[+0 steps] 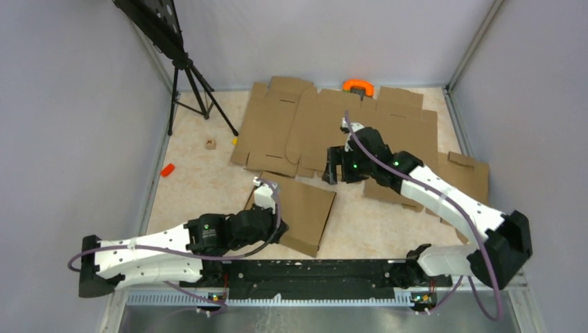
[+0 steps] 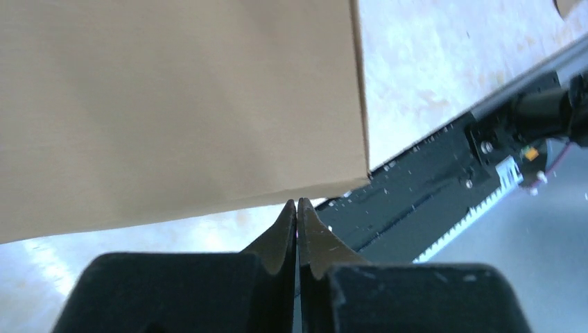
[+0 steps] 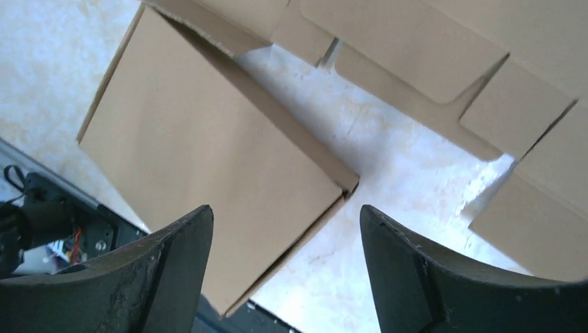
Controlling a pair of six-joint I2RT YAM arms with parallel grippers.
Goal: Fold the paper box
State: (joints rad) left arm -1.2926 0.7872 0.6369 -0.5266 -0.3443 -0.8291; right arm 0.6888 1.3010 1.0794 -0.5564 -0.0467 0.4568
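Top external: grey walls (image 1: 69, 104) enclose a marbled table (image 1: 201, 187) holding the paper box (image 1: 301, 208); left fingers (image 2: 281, 236) clenched, right fingers (image 3: 166, 270) released.

The left arm (image 1: 152, 246) lies low, stretching from its base at the near left toward the middle of the scene, with the elbow sharply bent. The left tool (image 2: 297, 205) is closed: its two fingers (image 2: 277, 239) are pressed together tip to tip, with nothing between them. The right arm (image 1: 444, 198) rises from its base at the near right and reaches to the middle of the table, bent at the elbow. The right tool (image 3: 286, 208) points downward, and its fingers (image 3: 173, 257) stand wide apart, holding nothing.
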